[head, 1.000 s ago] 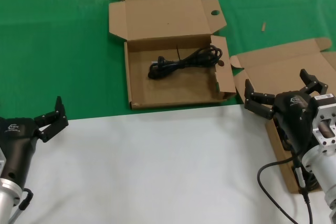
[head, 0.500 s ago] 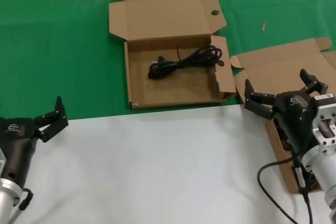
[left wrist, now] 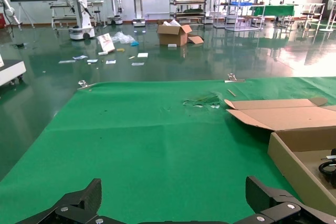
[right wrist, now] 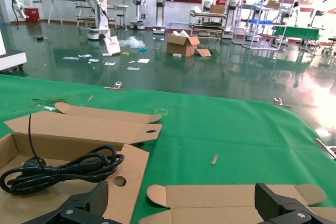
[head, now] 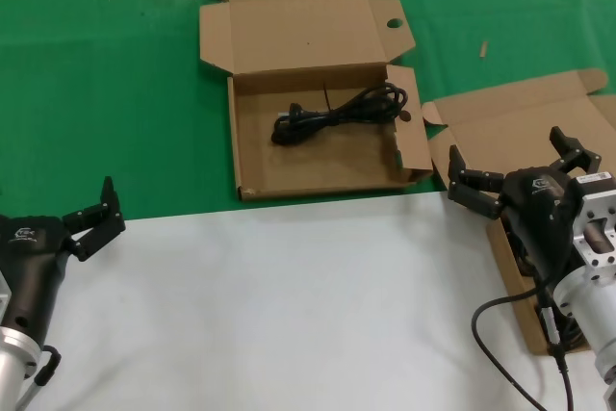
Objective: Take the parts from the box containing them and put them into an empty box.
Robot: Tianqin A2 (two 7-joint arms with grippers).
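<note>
A brown box with round holes lies open at mid-table, and a black coiled cable lies in it. The cable also shows in the right wrist view, beside the holed side flap. A second, holeless brown box lies open at the right. My right gripper hovers open and empty over it, and my arm hides what is inside. Its lid shows between the jaws. My left gripper is open and empty at the near left, facing green cloth.
A white sheet covers the near part of the table and green cloth the far part. The holed box's near corner stands to the side of the left gripper. A small brown scrap lies on the cloth at the far right.
</note>
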